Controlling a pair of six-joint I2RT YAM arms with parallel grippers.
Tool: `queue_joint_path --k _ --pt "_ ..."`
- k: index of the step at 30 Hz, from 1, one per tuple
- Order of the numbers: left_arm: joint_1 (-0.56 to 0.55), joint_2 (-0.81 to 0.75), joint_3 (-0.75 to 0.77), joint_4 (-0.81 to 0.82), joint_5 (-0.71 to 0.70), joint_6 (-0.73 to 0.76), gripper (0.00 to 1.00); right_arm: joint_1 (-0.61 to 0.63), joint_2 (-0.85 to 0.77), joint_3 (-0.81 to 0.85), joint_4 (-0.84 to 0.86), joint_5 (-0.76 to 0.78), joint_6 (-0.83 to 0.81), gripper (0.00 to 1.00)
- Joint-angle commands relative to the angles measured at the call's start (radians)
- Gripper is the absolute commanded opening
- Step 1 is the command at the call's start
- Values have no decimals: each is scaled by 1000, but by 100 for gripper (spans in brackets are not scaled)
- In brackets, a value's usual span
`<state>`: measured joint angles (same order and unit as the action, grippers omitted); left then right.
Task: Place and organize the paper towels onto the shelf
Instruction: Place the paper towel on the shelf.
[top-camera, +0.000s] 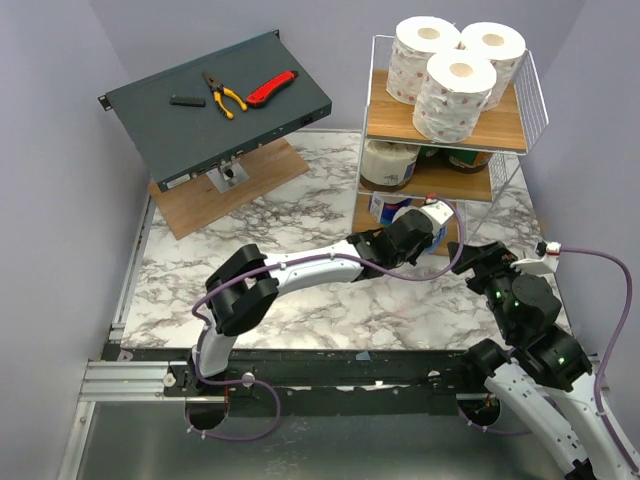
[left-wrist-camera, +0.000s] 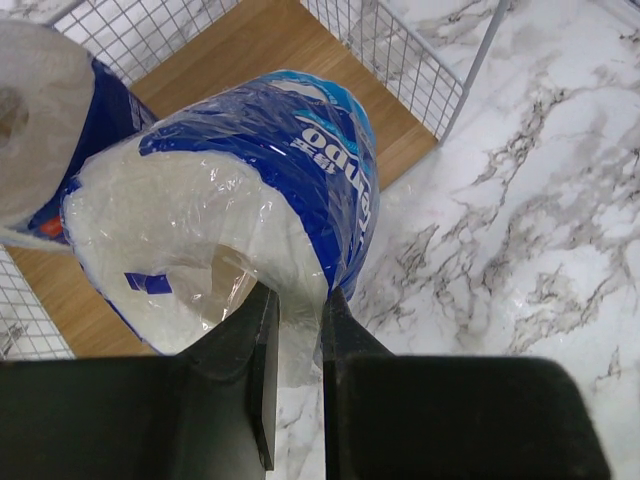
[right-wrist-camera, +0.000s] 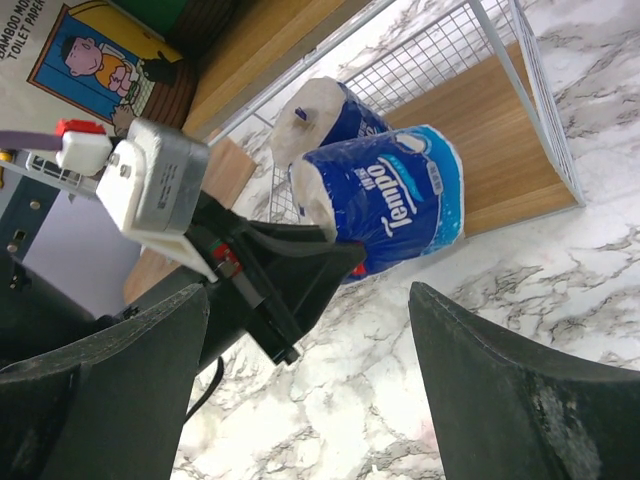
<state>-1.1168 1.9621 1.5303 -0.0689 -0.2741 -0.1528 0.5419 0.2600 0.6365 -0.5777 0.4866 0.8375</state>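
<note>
My left gripper (left-wrist-camera: 298, 300) is shut on the clear wrapper end of a blue-and-white paper towel pack (left-wrist-camera: 260, 170), holding it just in front of the shelf's (top-camera: 372, 120) bottom board (left-wrist-camera: 250, 50). A second blue pack (left-wrist-camera: 60, 120) lies on that board beside it. Both packs (right-wrist-camera: 400, 200) (right-wrist-camera: 325, 105) show in the right wrist view. Three white rolls (top-camera: 450, 70) stand on the top tier. A cream roll (top-camera: 388, 163) and green-wrapped rolls (top-camera: 468, 159) sit on the middle tier. My right gripper (top-camera: 480, 262) hangs open over the marble, right of the left gripper (top-camera: 425, 225), with nothing between its fingers.
A slanted dark grey box (top-camera: 215, 130) at the back left carries pliers (top-camera: 222, 95), a red knife (top-camera: 272, 88) and a small black piece (top-camera: 187, 100). It rests on a flat wooden board (top-camera: 200, 205). The shelf's wire sides (right-wrist-camera: 540, 90) frame the bottom tier.
</note>
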Motion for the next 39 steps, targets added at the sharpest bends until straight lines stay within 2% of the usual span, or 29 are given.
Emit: queue_joint_path --k 1,10,17,22,29,39 --pt "-6 51 109 31 -64 48 2 4 -12 -9 1 38 -9 85" --pt "-5 137 200 -30 -136 73 6 4 -29 -6 7 62 -23 85" --pt "-5 159 212 -47 -132 66 11 4 -36 -9 7 73 -23 85" --pt "-5 163 211 -45 -135 63 24 4 -38 -9 7 80 -21 85" --pt "-6 139 192 -34 -131 51 52 4 -40 -9 4 85 -18 84" --pt "-14 56 144 -1 -131 53 65 4 -36 -7 -2 86 -17 85"
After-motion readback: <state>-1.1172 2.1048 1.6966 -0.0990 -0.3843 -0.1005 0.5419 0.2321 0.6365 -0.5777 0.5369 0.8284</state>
